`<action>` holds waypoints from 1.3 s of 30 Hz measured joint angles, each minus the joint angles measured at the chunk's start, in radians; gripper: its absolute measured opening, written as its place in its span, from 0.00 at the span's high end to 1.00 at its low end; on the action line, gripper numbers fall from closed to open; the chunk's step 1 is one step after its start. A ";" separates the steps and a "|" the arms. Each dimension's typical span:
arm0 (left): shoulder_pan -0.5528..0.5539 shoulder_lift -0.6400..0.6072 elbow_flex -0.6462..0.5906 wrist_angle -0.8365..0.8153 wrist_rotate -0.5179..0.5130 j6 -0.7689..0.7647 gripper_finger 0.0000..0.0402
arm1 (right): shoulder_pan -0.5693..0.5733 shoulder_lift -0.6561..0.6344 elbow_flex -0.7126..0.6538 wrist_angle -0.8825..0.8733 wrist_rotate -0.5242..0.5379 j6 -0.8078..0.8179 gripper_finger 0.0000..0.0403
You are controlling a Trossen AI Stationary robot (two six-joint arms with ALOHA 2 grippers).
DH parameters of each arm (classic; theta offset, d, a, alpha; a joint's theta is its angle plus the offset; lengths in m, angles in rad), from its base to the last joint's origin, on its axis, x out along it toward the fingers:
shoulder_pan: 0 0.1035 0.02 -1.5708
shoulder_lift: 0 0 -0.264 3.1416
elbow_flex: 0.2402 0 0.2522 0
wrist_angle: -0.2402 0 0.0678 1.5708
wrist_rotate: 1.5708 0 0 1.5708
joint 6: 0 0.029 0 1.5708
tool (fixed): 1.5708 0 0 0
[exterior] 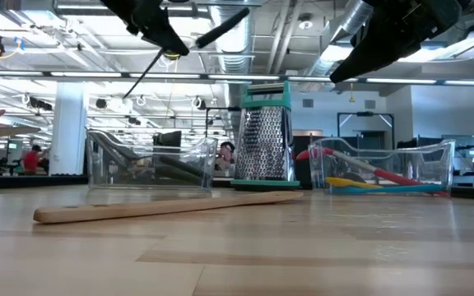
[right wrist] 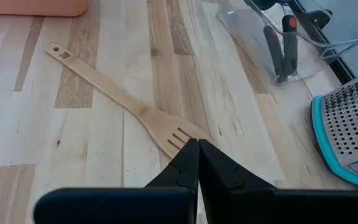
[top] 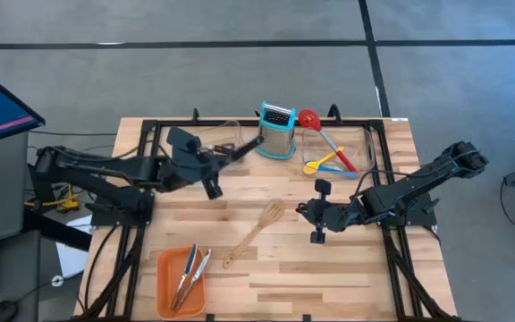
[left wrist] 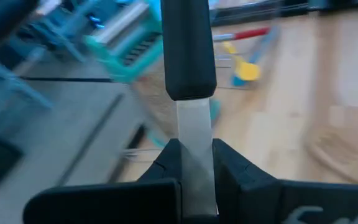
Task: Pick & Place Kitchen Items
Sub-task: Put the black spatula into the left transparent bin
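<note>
A: High view first: the left gripper (top: 224, 159) hangs over the far left part of the surface (top: 365, 268), above the clear bin (top: 217, 139) there. What is it carrying?

B: A black-handled spatula (top: 249, 146), its handle pointing toward the box grater (top: 277, 131). In the left wrist view the fingers (left wrist: 229, 171) are clamped on its flat steel shank (left wrist: 194, 134), nearly together. Gripping the thin flat part probably stops it twisting.

A: And the right gripper (right wrist: 197, 158)?

B: Its fingers are pressed together, empty, poised just over the slotted head of the wooden slotted spatula (top: 256, 233), which lies mid-surface. I judge that the likely next pick.

A: The rest?

B: The steel tongs (top: 189, 275) lie in the orange tray (top: 170, 302) at the near left edge; the red slotted spoon (top: 325, 136) and the small blue and yellow spoons (top: 325, 165) sit in the far right bin (top: 365, 143).
</note>
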 joint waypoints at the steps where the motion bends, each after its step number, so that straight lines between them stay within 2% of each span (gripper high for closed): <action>1: 0.011 -0.012 0.000 -0.001 -0.020 0.025 0.96 | 0.000 0.000 0.000 0.000 0.000 0.000 1.00; 6: 0.103 -0.036 0.000 -0.001 -0.044 0.105 0.96 | -0.002 0.000 0.000 0.000 0.000 0.000 1.00; 11: 0.237 -0.029 0.000 -0.002 -0.038 0.104 0.96 | -0.002 0.000 0.000 0.001 0.000 0.000 1.00; 14: 0.341 -0.024 0.000 -0.008 0.032 0.057 0.96 | -0.002 0.000 0.000 0.001 0.000 0.000 1.00; 18: 0.473 -0.025 0.000 -0.009 0.187 -0.009 0.96 | -0.002 0.000 0.000 0.000 0.000 0.000 1.00; 20: 0.513 -0.024 0.000 -0.017 0.211 -0.021 0.96 | -0.002 0.000 0.000 0.000 0.000 0.000 1.00; 23: 0.540 -0.006 0.000 -0.045 0.227 -0.033 0.96 | -0.002 0.000 0.000 0.000 0.000 0.000 1.00; 26: 0.552 0.024 0.000 -0.046 0.286 -0.071 0.96 | -0.002 0.000 0.000 0.000 0.000 -0.001 1.00; 39: 0.590 0.259 0.002 -0.053 0.287 -0.207 0.96 | -0.002 0.000 0.000 -0.001 0.000 -0.001 1.00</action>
